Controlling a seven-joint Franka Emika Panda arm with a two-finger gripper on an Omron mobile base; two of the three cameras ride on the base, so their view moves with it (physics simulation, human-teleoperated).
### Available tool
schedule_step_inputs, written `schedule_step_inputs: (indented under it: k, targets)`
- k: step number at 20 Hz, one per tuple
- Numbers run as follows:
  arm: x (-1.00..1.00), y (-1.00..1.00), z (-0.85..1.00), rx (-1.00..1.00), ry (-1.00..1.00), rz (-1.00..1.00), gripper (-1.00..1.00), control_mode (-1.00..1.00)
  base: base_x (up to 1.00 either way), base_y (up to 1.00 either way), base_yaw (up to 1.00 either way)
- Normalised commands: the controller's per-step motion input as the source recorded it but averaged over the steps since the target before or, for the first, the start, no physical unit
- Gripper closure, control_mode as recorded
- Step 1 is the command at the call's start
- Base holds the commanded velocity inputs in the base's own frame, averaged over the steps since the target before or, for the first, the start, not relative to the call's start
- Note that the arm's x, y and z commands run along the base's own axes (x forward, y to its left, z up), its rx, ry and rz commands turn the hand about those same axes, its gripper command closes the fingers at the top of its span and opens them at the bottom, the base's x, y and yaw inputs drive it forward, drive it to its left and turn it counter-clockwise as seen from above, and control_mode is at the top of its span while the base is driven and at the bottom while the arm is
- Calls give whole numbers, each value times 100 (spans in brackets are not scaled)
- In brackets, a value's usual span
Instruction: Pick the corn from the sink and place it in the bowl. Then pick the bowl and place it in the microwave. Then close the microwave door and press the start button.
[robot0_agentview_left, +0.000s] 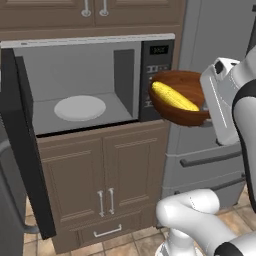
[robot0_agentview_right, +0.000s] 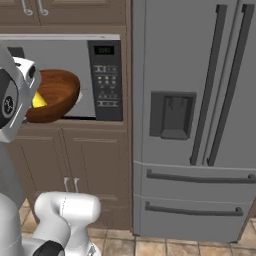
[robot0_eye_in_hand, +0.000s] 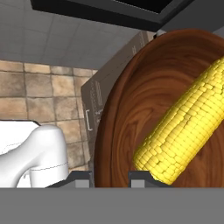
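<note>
My gripper (robot0_eye_in_hand: 110, 177) is shut on the rim of the reddish-brown wooden bowl (robot0_agentview_left: 181, 118), one finger inside and one outside. The bowl hangs tilted in the air in front of the microwave's control panel (robot0_agentview_left: 157, 75), just right of the open cavity. The yellow corn (robot0_agentview_left: 175, 96) lies inside the bowl (robot0_eye_in_hand: 144, 96), seen close up as a corn cob (robot0_eye_in_hand: 188, 127) against the wood. The microwave (robot0_agentview_left: 75, 70) stands open with its white turntable plate (robot0_agentview_left: 80, 108) bare. The microwave door (robot0_agentview_left: 22, 145) is swung out to the left. From the right, the bowl (robot0_agentview_right: 55, 97) covers part of the cavity. The sink is out of view.
A tall grey fridge (robot0_agentview_right: 195, 125) stands right of the microwave, close behind the hand. Brown lower cabinets (robot0_agentview_left: 105, 180) sit under the microwave, upper cabinets above it. The floor is tan tile (robot0_eye_in_hand: 26, 92).
</note>
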Motion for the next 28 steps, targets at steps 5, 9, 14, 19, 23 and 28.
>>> schedule_step_inputs:
  k: [5, 9, 14, 19, 23, 28]
  targets:
    - [0, 0, 0, 0, 0, 0, 100, 100, 28, 12, -1]
    - [0, 0, 0, 0, 0, 0, 100, 100, 21, 8, 1]
    - [0, 0, 0, 0, 0, 0, 100, 100, 7, 14, 9]
    - [0, 0, 0, 0, 0, 0, 100, 100, 12, 13, 9]
    - [0, 0, 0, 0, 0, 0, 100, 100, 10, 7, 9]
    - [0, 0, 0, 0, 0, 0, 100, 100, 0, 2, 6]
